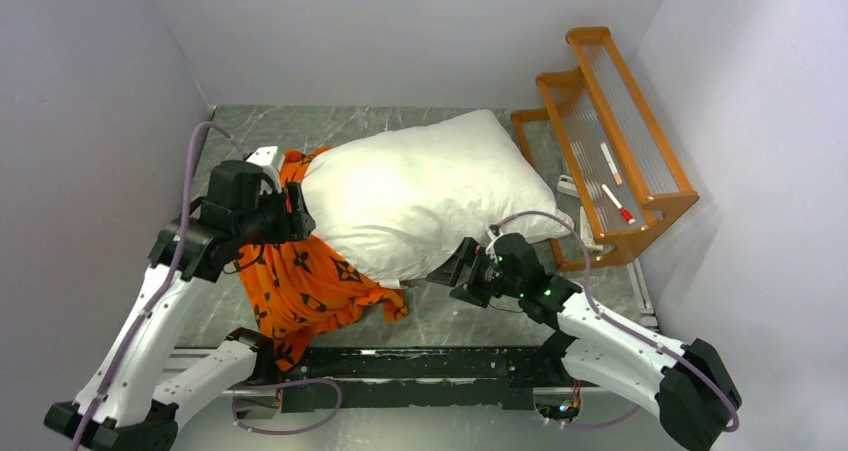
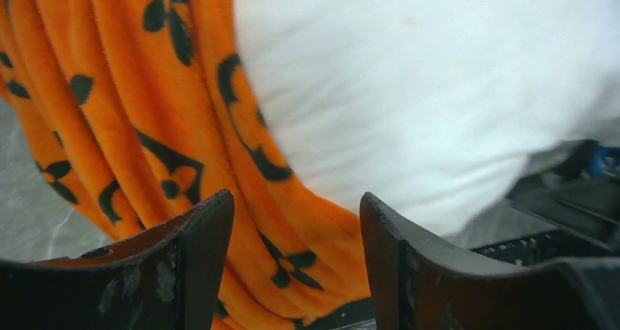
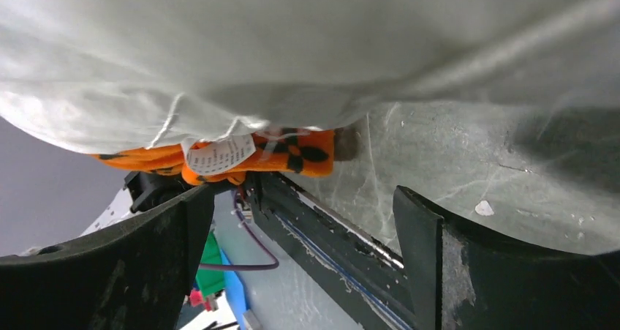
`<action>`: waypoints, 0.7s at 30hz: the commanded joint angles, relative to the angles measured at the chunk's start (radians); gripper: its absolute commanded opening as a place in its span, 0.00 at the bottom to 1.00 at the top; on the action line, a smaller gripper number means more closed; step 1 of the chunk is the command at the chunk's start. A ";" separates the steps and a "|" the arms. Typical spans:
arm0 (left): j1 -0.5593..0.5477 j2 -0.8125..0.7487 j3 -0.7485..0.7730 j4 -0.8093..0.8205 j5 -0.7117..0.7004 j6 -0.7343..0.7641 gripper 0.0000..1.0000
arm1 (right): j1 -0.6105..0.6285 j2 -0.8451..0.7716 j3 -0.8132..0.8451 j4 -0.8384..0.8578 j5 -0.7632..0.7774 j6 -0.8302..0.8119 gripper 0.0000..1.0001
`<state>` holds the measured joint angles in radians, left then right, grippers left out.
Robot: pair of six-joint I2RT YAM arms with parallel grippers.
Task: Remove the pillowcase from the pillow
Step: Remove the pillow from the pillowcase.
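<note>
The white pillow (image 1: 420,196) lies across the middle of the table, almost bare. The orange pillowcase (image 1: 300,281) with dark motifs is bunched at the pillow's left end and spills toward the front edge. My left gripper (image 1: 298,211) is open at that left end, with orange folds (image 2: 146,125) and the white pillow (image 2: 439,74) just ahead of its jaws. My right gripper (image 1: 447,266) is open and empty, low at the pillow's near edge. In the right wrist view the pillow (image 3: 292,45) hangs overhead, with its small tag (image 3: 217,156) beside an orange fold (image 3: 292,153).
An orange wooden rack (image 1: 610,141) with clear panels stands at the back right, close to the pillow's right end. Grey walls close in the left, back and right. A black rail (image 1: 420,366) runs along the table's front edge.
</note>
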<state>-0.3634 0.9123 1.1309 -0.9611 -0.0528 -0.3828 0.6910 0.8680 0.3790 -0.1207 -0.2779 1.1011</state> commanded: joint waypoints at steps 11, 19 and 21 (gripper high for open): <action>0.003 -0.097 -0.025 -0.022 0.409 0.076 0.67 | 0.062 0.346 -0.075 0.884 0.364 0.171 0.87; -0.021 -0.094 -0.040 0.065 0.482 0.074 0.61 | 0.062 0.515 0.250 0.720 0.184 0.024 0.07; -0.043 -0.095 -0.069 0.139 0.460 0.046 0.60 | 0.061 0.521 0.336 0.604 0.206 -0.029 0.00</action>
<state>-0.3782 0.8253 1.0901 -0.9421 0.4049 -0.3183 0.7479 1.3788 0.5434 0.5934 -0.0494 1.1797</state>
